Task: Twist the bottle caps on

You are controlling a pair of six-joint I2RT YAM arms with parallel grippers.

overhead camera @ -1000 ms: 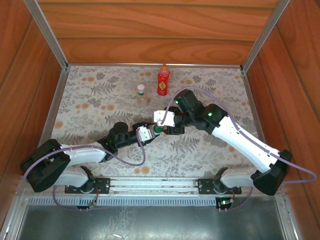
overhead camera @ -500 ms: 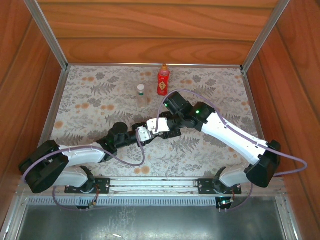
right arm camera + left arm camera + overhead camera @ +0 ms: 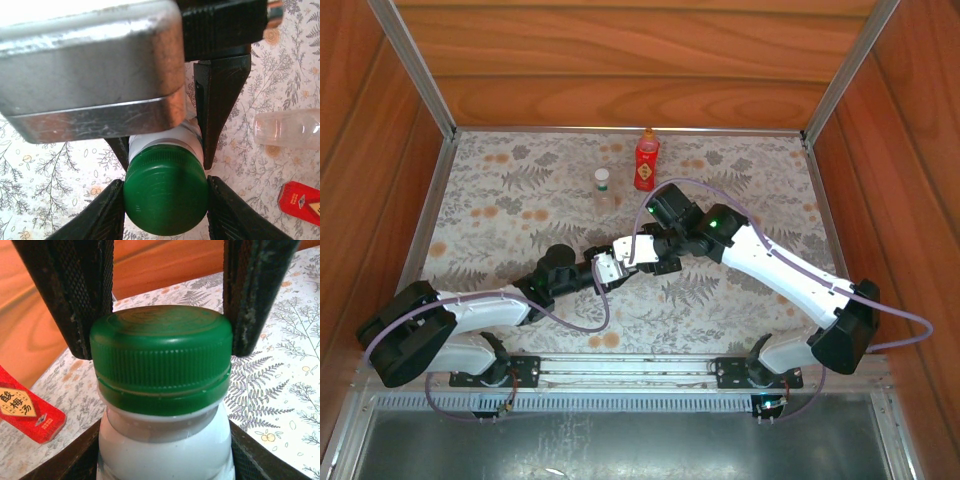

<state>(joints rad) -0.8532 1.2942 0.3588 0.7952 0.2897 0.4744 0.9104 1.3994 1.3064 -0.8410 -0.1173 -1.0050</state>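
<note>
**Op:** Where's the white bottle (image 3: 165,445)?
**Me:** In my left end effector (image 3: 165,462). It's clamped tight on the white body, high up, below the neck. The bottle is over the middle of the table (image 3: 490,200), between my two arms, nearer the front edge than the other two.
**Op:** Cap?
**Me:** The green cap (image 3: 162,352) is on the neck and looks level. A thin band shows under its ribbed skirt. Can't tell how far it's threaded.
**Op:** Right side?
**Me:** My right end effector (image 3: 165,212) comes at it from the opposite side. Narrow opening, fingers (image 3: 102,212) pressed on either side of the green cap. The left wrist view agrees: two dark textured fingers flank the cap, both touching its rim.
**Op:** Is the bottle resting on the table?
**Me:** Can't tell. In the top view my two end effectors cover it.
**Op:** Other bottles?
**Me:** The red bottle (image 3: 646,160) is upright at the far edge, near the middle. The clear bottle (image 3: 604,190) is upright just in front and left of it, near but apart. Both are well apart from my end effectors.
**Op:** Surface?
**Me:** Floral leaf-print cover on the table. Around it, wood panels (image 3: 620,60) on three sides.
</note>
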